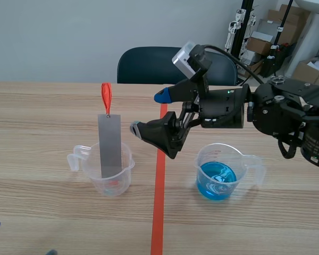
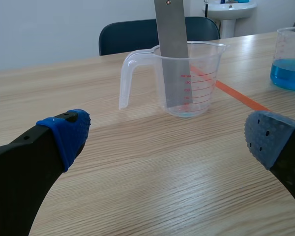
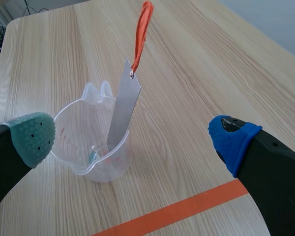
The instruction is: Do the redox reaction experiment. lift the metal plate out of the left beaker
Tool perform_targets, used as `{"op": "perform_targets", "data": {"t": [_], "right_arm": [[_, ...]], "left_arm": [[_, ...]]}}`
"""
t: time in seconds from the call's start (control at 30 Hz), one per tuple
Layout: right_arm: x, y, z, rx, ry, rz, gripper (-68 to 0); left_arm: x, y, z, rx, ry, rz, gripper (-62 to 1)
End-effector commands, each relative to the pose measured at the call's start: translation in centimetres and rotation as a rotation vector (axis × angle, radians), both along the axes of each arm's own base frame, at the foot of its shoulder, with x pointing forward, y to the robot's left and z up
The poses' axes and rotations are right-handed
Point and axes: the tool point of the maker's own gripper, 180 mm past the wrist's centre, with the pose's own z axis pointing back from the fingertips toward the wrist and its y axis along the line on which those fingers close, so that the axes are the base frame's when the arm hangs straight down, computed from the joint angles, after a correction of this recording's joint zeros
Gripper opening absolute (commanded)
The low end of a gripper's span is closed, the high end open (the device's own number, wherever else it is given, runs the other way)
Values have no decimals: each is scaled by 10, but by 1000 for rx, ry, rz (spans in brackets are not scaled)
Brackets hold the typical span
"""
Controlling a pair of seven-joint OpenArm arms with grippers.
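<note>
Two thick fingers of your right gripper (image 1: 148, 112) stand spread wide with nothing between them. In the scene view the blue pad (image 1: 162, 96) is uppermost and the grey-green pad (image 1: 134, 129) lies below it. The gripper hovers above the table (image 1: 42, 117) between the two beakers, just beside the upper part of the metal plate (image 1: 110, 146) and not touching it. Your left gripper (image 2: 168, 136) is spread as well and holds nothing. It sits low at the near side of the table, well apart from the beaker ahead of it.

The metal plate is a long, narrow, flat strip of dull grey with straight edges and a small hole near its top end. An orange loop (image 1: 106, 98) passes through that hole and stands up above it. The plate's lower end is inside the left beaker (image 1: 90, 172). It leans against the rim, and most of its length rises above it. That beaker is clear plastic with a handle, a spout and red graduation marks. A faint bluish tint shows at its bottom, but you cannot tell what it is.

Across the orange-red tape line (image 1: 158, 212) stands the right beaker (image 1: 239, 159), of the same kind, holding bright blue liquid. A dark chair (image 1: 143, 64) stands behind the table's far edge.
</note>
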Motion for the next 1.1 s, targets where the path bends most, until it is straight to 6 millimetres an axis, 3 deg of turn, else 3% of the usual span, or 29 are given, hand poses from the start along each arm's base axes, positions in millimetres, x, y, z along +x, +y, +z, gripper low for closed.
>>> {"op": "perform_targets", "data": {"t": [0.0,0.13,0.27,0.47,0.83,1.07], "right_arm": [[8,2,8,31,-6,-6,4],[13,7,-1,38,27,-23,4],[16,14,4,50,19,-19,4],[15,28,12,67,3,16,4],[21,49,3,91,53,7,4],[19,65,10,104,39,34,4]], "left_arm": [[1,0,15,-15,-69,-5,14],[5,-2,24,-8,-105,-17,14],[8,-3,30,-8,-127,-27,14],[8,-3,29,-27,-115,-30,14],[6,-7,27,-21,-104,-57,14],[7,-7,27,-41,-96,-61,14]]}}
